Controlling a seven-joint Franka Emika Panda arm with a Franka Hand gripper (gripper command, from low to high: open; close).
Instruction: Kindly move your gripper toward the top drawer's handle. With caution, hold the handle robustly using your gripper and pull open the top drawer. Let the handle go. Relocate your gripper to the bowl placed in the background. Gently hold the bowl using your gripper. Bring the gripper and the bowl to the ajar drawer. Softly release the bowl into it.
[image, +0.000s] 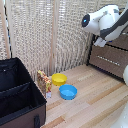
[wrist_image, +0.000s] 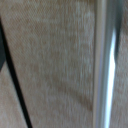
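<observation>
Two bowls on floor: yellow bowl behind blue bowl. Gripper visible below white arm, opening unreadable. Blurred handle at right of wrist view. Black bin near left.

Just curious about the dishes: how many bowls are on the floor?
2: the yellow bowl near the woven screen, and the blue bowl just in front of it. The black bin could hide more.

A smooth, glossy plastic look is shown by the yellow bowl and the blue bowl, and by the white arm shell. The floor is seen as pale, satin wood planking, the drawer front as dark matt wood. In the wrist view a brushed, silvery metal sheen is borne by the handle against a blurred brown surface.
</observation>
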